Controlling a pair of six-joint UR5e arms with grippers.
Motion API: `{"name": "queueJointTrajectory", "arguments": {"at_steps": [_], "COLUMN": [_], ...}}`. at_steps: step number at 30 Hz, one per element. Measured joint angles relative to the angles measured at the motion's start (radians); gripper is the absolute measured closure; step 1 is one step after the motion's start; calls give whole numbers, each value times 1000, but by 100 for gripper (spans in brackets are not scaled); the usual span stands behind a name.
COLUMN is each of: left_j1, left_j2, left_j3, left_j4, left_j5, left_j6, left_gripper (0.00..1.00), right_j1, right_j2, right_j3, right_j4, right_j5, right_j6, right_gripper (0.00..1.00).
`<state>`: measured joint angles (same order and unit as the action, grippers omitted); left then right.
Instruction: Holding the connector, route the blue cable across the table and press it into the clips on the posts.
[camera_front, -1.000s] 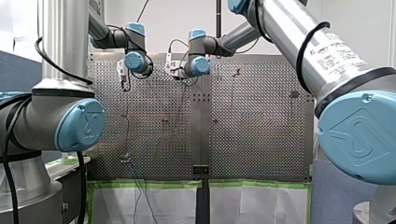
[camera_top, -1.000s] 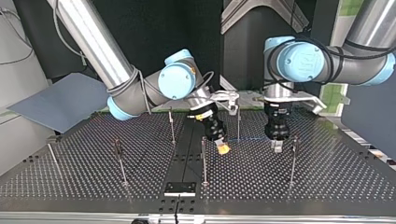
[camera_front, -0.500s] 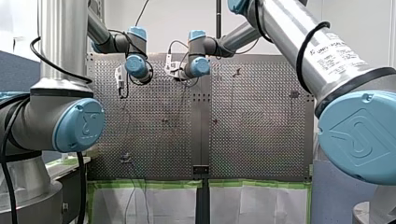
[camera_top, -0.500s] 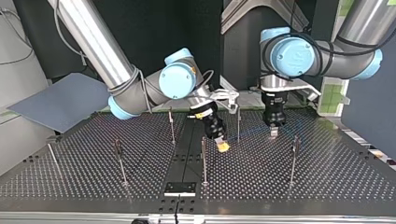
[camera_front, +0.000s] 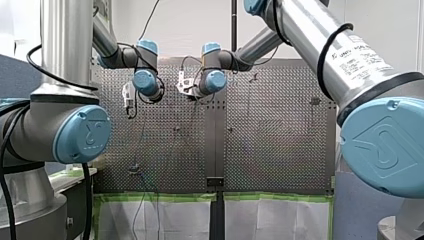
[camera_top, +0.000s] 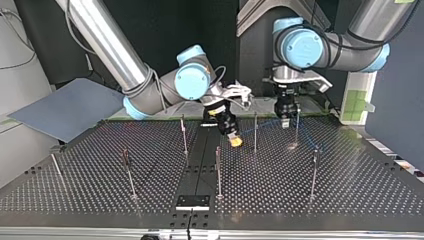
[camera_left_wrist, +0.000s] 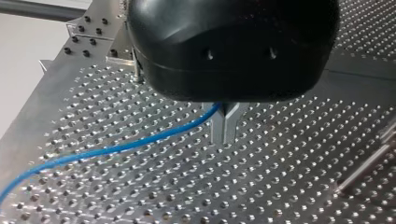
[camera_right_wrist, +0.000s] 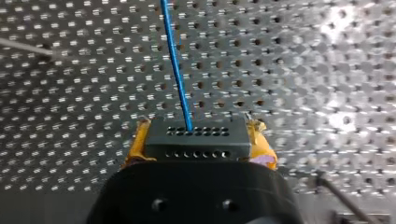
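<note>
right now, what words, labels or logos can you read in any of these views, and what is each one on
"UNIVERSAL ROBOTS", only partly legible: white label on my right arm's tube, front view.
Smaller lines on the same label: too small to read.
Embossed logo, no readable letters: blue joint caps, front view.
Top view and both wrist views: no text.

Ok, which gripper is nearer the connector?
Right. My right gripper holds the connector between its fingers; my left gripper is apart from it, pinching the blue cable further along.
</note>
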<state>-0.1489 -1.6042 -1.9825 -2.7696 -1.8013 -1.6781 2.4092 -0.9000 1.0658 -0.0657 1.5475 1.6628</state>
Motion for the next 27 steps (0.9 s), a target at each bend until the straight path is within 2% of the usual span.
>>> {"name": "queueJointTrajectory", "arguments": {"at_steps": [10,20,27], "left_j1": [-9,-10,-7], "left_j2": [-77,-131,-184], "left_j3": [-79,-95,-106], "left_j4": [77,132,197], "left_j5": [-2,11,30], "left_j6": [-14,-26,-43], "left_gripper": [100,100,100], "right_j1": [-2,-13,-21], "right_j2": [0,0,1], "right_j3": [76,148,196], "right_j4": [-3,-9,-37], "right_j5": [3,7,8], "right_j6": [-11,-23,-27], "right_gripper": [100,100,100]}}
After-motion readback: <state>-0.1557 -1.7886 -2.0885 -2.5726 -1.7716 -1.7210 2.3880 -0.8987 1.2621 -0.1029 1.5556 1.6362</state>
